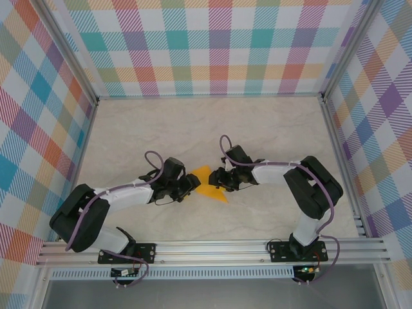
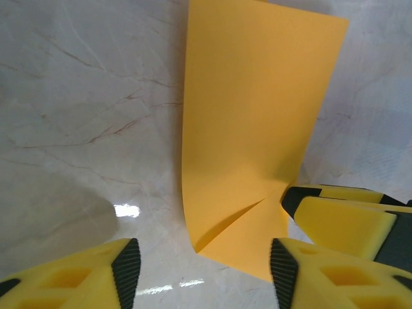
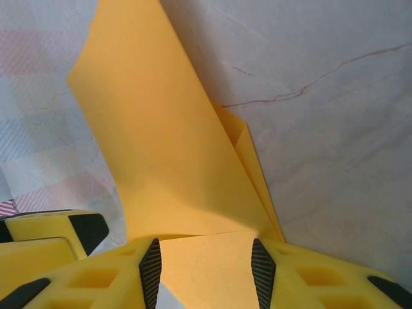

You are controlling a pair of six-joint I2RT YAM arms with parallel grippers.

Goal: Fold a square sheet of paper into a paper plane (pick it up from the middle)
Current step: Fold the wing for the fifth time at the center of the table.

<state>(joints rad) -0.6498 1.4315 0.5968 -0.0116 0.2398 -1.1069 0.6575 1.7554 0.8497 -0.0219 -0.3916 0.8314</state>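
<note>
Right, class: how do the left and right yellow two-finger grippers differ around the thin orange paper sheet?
Left gripper: jaws wide, thin orange paper sheet unclamped between them; right gripper: jaws narrower, paper spanning pad to pad. From above, left gripper sits left of the paper, right gripper on its right. Both have yellow fingers, black pads.

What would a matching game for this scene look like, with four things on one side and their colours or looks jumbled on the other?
Things:
1. square sheet of paper
2. table
3. walls
4. right gripper

Looks:
A. checked in many colours
B. yellow fingers with black pads
C. plain orange, with a crease
D. pale, with a marble pattern

Pairs: 1-C, 2-D, 3-A, 4-B
</note>
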